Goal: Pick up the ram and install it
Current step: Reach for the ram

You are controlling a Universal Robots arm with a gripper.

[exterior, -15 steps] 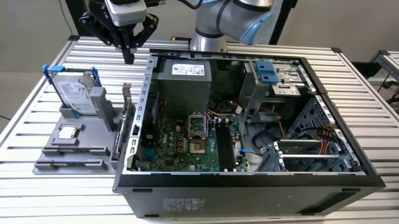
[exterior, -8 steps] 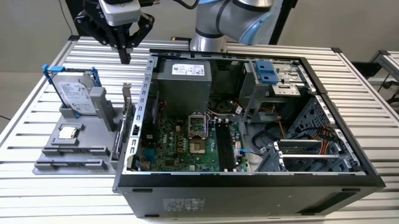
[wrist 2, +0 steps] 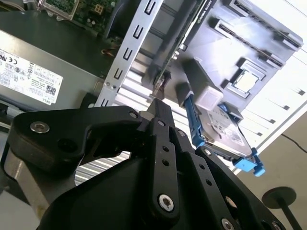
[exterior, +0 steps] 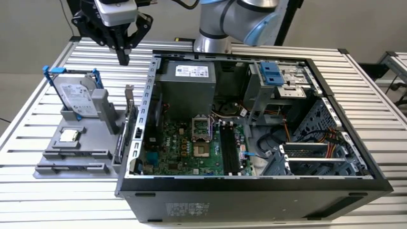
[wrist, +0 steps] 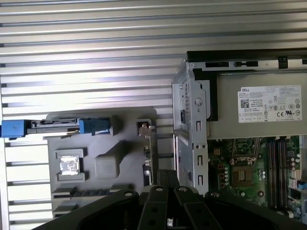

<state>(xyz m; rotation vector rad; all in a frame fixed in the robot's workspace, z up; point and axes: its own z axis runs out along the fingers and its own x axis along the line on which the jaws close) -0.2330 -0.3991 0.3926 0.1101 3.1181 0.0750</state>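
I have the gripper (exterior: 123, 58) hanging over the far part of the table (exterior: 64, 200), on the exterior view's left, above the gap between the hard drive (exterior: 75, 98) and the open computer case (exterior: 254, 195). Its two black fingers point straight down and are pressed together, with nothing between them. Both wrist views show the same thing: the tips meet and are bare.

The ram (exterior: 75, 154) sits in the gray tray (exterior: 95, 143), which lies toward the table's left edge in the exterior view. As far as I can make out, it is the thin dark strip standing on its edge in a long slot on the tray's near side. In the first wrist view the same strip (wrist: 79, 192) runs along the tray just beside the gripper's black body. A second long slot lies just in front of it, and I cannot tell what that one holds. The gripper is well apart from the ram, over the tray's opposite side.

On the same tray, the hard drive stands tilted in its blue frame at the far end, and a small square processor chip (exterior: 68, 137) lies flat between the drive and the ram. An expansion card (exterior: 125, 133) stands upright along the tray's edge next to the case.

Inside the case, the green motherboard (exterior: 184, 148) lies flat, with the black memory slots (exterior: 227, 148) side by side near the middle.
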